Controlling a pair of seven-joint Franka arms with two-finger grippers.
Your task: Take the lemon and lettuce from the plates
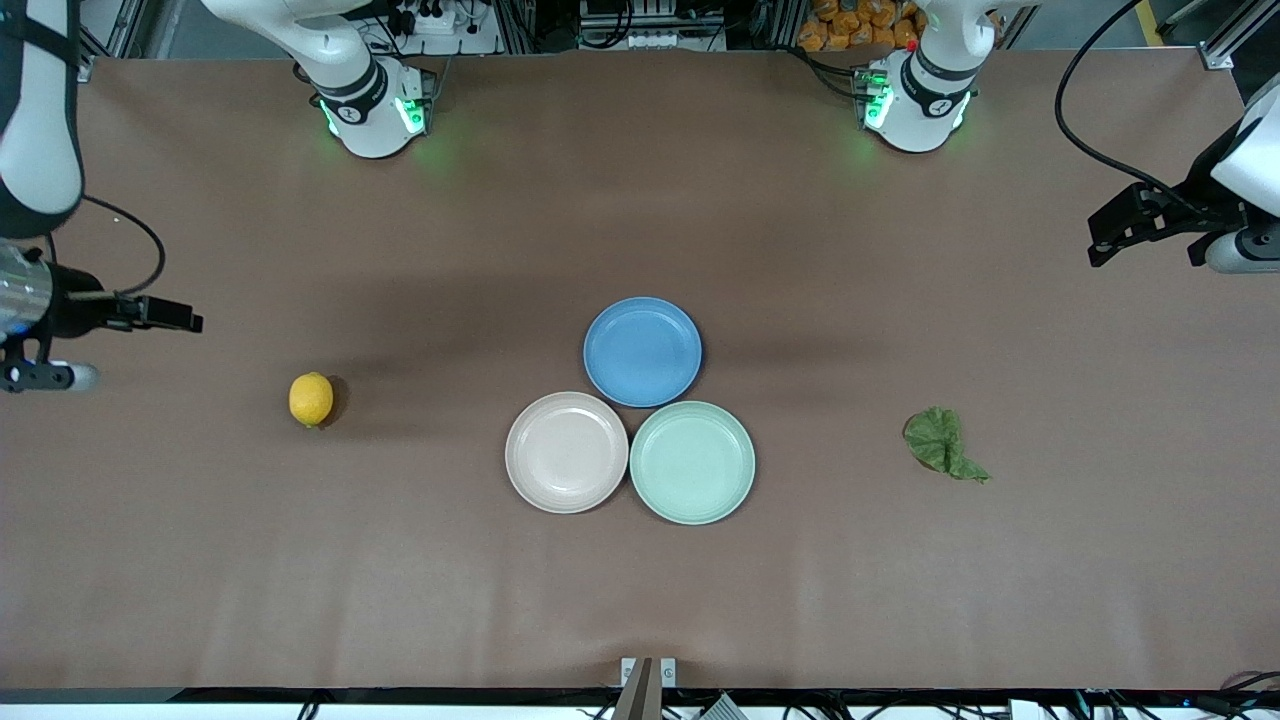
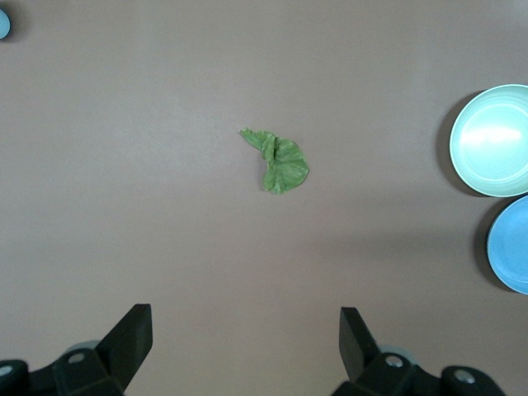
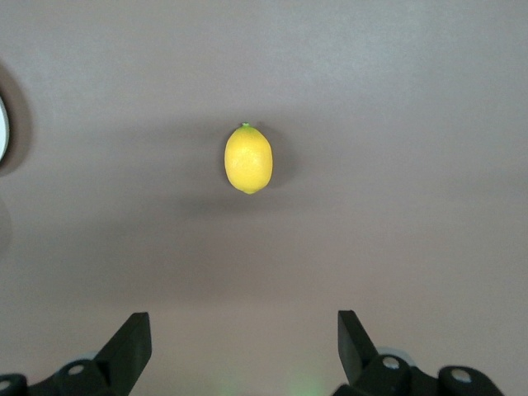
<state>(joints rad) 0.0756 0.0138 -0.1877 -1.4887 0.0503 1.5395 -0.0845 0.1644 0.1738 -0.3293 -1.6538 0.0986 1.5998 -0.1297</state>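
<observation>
Both my hands hang spread at the surface's ends; the plates hold nothing.

Small oval yellow lemon [image 1: 311, 399] lies on the brown surface [image 1: 640, 580] toward my right hand [image 3: 244, 346]; wrinkly dark green lettuce [image 1: 941, 443] toward my left hand [image 2: 246, 342]; beige-pink plate [image 1: 566, 452] and mint plate [image 1: 692, 462] sit mid-surface, bare.

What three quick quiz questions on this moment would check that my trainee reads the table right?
1. True or false: the lemon lies on the beige-pink plate.
2. Which plate touches neither arm's end item and sits farthest from the front camera: A) blue plate B) mint green plate C) beige-pink plate?
3. Fill in: the lettuce lies on the ____, toward the left arm's end.

Key
1. False: it lies on the bare table, toward the right arm's end.
2. A.
3. Table. The left gripper and right gripper are both open and hold nothing.
</observation>
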